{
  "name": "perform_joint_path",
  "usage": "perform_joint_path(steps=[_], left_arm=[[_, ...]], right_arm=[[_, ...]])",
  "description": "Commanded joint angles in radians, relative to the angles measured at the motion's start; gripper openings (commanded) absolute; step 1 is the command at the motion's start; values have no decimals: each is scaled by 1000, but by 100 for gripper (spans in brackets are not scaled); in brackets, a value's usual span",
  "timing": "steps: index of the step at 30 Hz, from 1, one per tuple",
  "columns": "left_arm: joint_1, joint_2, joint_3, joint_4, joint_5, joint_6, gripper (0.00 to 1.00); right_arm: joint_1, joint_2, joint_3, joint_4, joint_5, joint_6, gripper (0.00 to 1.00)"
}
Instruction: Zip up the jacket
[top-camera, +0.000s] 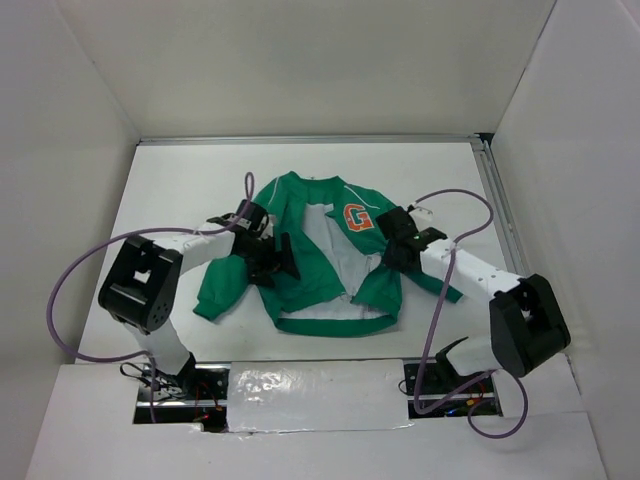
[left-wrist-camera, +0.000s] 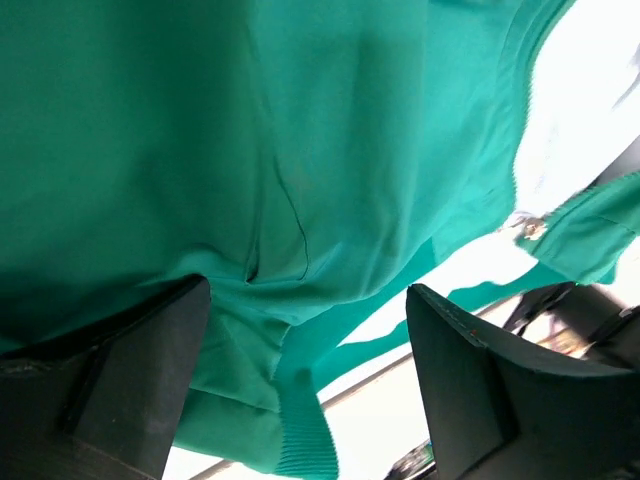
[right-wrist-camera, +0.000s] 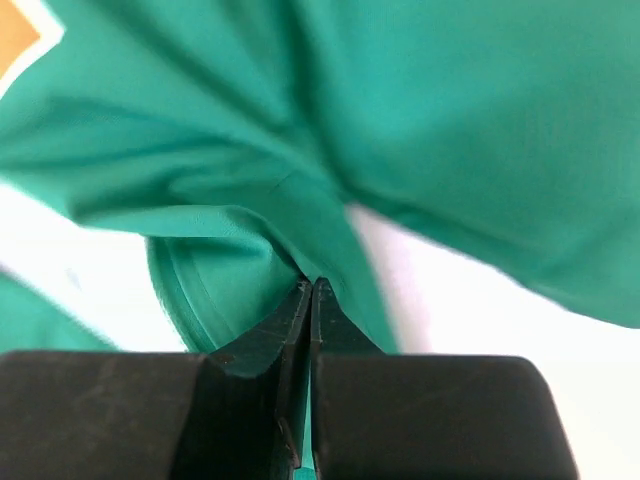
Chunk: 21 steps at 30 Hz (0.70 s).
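The green jacket (top-camera: 300, 200) lies flat in the middle of the table. Its front is open on white lining, and an orange "G" patch (top-camera: 356, 217) sits on its right chest. My left gripper (top-camera: 275, 258) hovers over the jacket's left front panel near the sleeve. It is open, and its two dark fingers (left-wrist-camera: 130, 370) straddle folded green cloth (left-wrist-camera: 250, 130) and a ribbed hem (left-wrist-camera: 300, 440). My right gripper (top-camera: 388, 255) sits at the right front panel. In the right wrist view this gripper (right-wrist-camera: 311, 285) is shut, pinching a fold of green jacket fabric (right-wrist-camera: 450, 120) at its tips.
White walls box in the table on three sides. A metal rail (top-camera: 500, 200) runs along the right edge. Purple cables (top-camera: 70, 290) loop beside each arm. A foil-taped strip (top-camera: 320, 385) lies between the arm bases at the near edge.
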Motion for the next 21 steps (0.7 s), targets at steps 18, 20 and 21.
perform_joint_path(steps=[18, 20, 21], left_arm=[[23, -299, -118, 75, 71, 72, 99], [15, -316, -130, 86, 77, 68, 99], [10, -325, -135, 89, 80, 66, 99]], right_arm=[[266, -127, 87, -66, -17, 37, 84], [335, -115, 82, -66, -8, 65, 85], [353, -106, 79, -63, -8, 94, 85]])
